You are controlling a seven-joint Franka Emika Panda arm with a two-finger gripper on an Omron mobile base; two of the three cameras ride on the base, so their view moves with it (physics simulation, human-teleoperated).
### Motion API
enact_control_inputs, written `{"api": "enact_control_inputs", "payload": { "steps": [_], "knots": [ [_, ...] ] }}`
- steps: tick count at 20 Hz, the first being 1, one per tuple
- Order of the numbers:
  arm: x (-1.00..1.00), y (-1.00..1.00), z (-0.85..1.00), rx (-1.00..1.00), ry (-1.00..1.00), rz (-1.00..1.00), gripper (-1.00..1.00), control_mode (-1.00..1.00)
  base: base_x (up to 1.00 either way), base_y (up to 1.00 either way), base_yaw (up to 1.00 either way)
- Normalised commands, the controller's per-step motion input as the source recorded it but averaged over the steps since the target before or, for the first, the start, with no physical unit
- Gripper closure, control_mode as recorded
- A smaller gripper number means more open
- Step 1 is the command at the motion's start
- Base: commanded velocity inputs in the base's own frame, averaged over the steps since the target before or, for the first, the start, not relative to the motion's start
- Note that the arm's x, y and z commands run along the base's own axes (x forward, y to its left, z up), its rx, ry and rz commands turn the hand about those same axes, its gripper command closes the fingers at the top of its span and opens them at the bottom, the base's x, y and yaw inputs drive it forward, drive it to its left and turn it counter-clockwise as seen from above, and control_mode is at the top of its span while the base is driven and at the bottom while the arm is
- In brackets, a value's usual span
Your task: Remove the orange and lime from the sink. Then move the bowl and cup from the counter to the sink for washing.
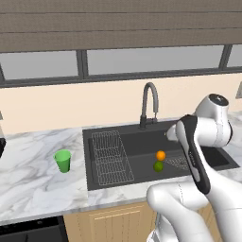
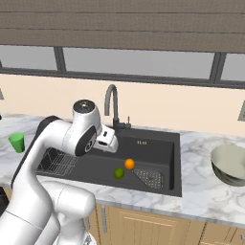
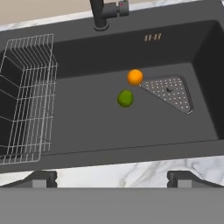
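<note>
Hand view, gripper [image 3: 112,178]: spread wide, holding nothing, above the desk [image 3: 131,168] edge.
Lime [image 3: 125,98]: on the sink [image 3: 87,127] floor, just beside the orange.
Orange [image 3: 135,77]: beyond the lime, at the drain plate [image 3: 170,92] corner.
Rack [image 3: 26,96]: sink's left side.
Faucet [image 3: 103,13]: behind the basin.
Cup [image 1: 62,160]: upright, desk left of sink.
Bowl [image 2: 229,165]: desk right of sink.

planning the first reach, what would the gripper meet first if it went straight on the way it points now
Probably the lime: the open gripper looks down into the sink, with the orange just beyond. Depth is uncertain.
</note>
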Motion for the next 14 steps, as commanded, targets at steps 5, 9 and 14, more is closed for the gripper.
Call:
{"api": "enact_control_inputs", "payload": {
  "steps": [5, 9, 14],
  "knots": [
    [0.0, 0.0, -0.19, -0.01, 0.0, 0.0, -1.0, -1.0, 0.0, 0.0, 0.0],
    [0.0, 0.0, -0.2, 0.0, 0.0, 0.0, -1.0, -1.0, 0.0, 0.0, 0.0],
    [0.0, -0.01, -0.22, -0.01, 0.0, 0.0, -1.0, -1.0, 0.0, 0.0, 0.0]
  ]
}}
